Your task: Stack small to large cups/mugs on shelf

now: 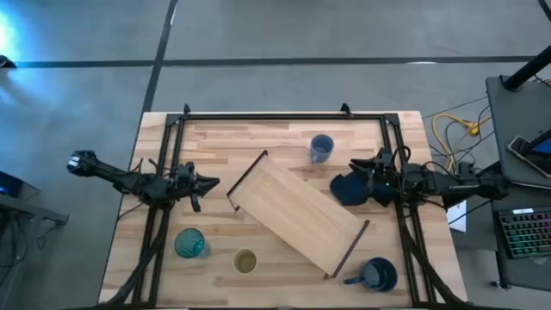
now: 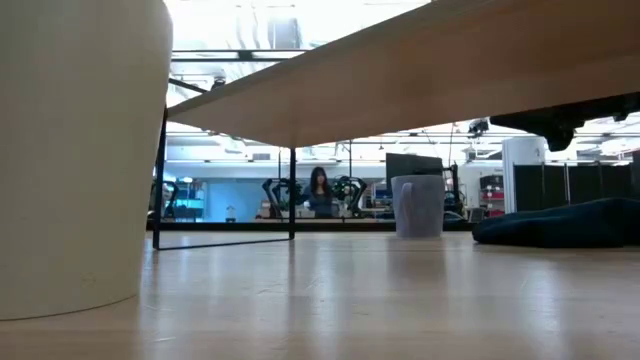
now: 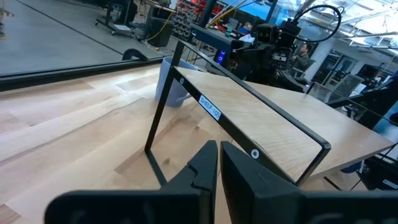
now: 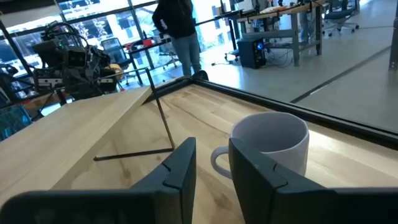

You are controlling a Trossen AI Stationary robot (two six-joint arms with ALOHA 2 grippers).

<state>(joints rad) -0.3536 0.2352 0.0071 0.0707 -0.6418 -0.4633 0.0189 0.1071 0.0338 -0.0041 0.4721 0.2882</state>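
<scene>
High view, contents: shelf (image 1: 297, 215) at table centre, empty, long axis diagonal from far-left to near-right, dark end bars at both short ends. Teal tumbler (image 1: 190, 244) and olive cup (image 1: 245, 261) upright near the left front edge; periwinkle cup (image 1: 321, 147) upright beyond the shelf; navy mug (image 1: 379, 275) at right front, handle toward the shelf. All apart, probably laid out for size sorting. Left gripper (image 1: 205, 183) beside the shelf's left end, fingers almost together, holding nothing. Right gripper (image 1: 357, 166) over dark blue cloth (image 1: 349, 189), fingers slightly parted, holding nothing.
</scene>
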